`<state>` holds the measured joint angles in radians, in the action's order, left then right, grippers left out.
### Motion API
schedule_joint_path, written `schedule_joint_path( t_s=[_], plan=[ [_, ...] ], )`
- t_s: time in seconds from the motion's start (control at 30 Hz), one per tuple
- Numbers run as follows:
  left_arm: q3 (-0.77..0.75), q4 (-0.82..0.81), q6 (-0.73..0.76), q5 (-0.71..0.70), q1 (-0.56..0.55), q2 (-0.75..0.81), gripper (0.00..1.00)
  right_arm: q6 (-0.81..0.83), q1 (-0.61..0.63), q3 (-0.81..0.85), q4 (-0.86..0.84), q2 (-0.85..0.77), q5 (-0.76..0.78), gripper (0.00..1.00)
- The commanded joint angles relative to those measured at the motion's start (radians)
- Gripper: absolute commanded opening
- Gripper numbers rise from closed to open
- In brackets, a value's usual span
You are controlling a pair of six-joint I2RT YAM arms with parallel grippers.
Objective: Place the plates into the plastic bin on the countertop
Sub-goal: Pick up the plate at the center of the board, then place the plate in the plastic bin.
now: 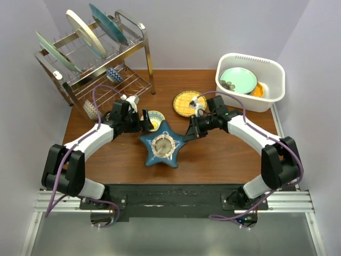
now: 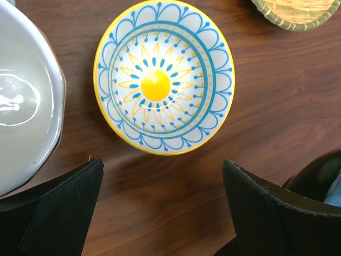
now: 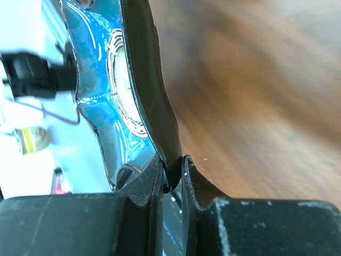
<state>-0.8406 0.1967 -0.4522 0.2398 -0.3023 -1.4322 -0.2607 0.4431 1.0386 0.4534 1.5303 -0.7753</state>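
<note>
A dark-blue star-shaped plate [image 1: 161, 145] with a pale centre is held up over the mid-countertop [image 1: 224, 154]. My right gripper [image 1: 189, 130] is shut on its upper-right point. In the right wrist view the plate [image 3: 114, 85] shows edge-on, its rim pinched between the jaws of the right gripper [image 3: 173, 172]. My left gripper [image 1: 145, 121] stands open over a small white bowl [image 1: 156, 118] with a yellow centre. That bowl [image 2: 163, 77] lies just beyond the left gripper [image 2: 162, 184], nothing between the fingers. The white plastic bin [image 1: 269, 66] at the back right holds a mint green plate [image 1: 238, 80] and an orange one [image 1: 259, 90].
A yellow-brown patterned plate [image 1: 186, 103] lies behind the star plate; its edge [image 2: 295, 13] shows in the left wrist view. A metal dish rack [image 1: 93, 58] at the back left holds several upright plates. A pale glossy dish [image 2: 21, 101] sits left of the bowl.
</note>
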Motion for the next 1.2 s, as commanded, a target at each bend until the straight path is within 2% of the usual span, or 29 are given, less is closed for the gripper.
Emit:
schedule_joint_path(
  t_s=[0.0, 0.23, 0.47, 0.6, 0.9, 1.17],
  plan=[
    [-0.032, -0.048, 0.009, 0.042, 0.003, -0.016, 0.98, -0.054, -0.06, 0.035, -0.09, -0.075, -0.148, 0.0],
    [-0.023, -0.039, 0.012, 0.046, 0.002, -0.002, 0.98, -0.169, -0.13, 0.072, -0.225, -0.033, -0.163, 0.0],
    [-0.02, -0.037, 0.009, 0.023, 0.002, 0.015, 0.98, -0.149, -0.138, 0.112, -0.229, -0.041, -0.219, 0.0],
    [-0.026, -0.042, 0.001, 0.016, 0.003, 0.01, 0.98, -0.153, -0.138, 0.095, -0.242, -0.053, -0.243, 0.0],
    [-0.045, -0.045, -0.003, 0.027, 0.002, -0.042, 0.98, -0.248, -0.139, 0.005, -0.442, -0.131, -0.355, 0.0],
    [-0.026, -0.057, -0.005, 0.035, 0.003, -0.054, 0.98, -0.258, -0.139, 0.015, -0.432, -0.139, -0.317, 0.0]
  ],
)
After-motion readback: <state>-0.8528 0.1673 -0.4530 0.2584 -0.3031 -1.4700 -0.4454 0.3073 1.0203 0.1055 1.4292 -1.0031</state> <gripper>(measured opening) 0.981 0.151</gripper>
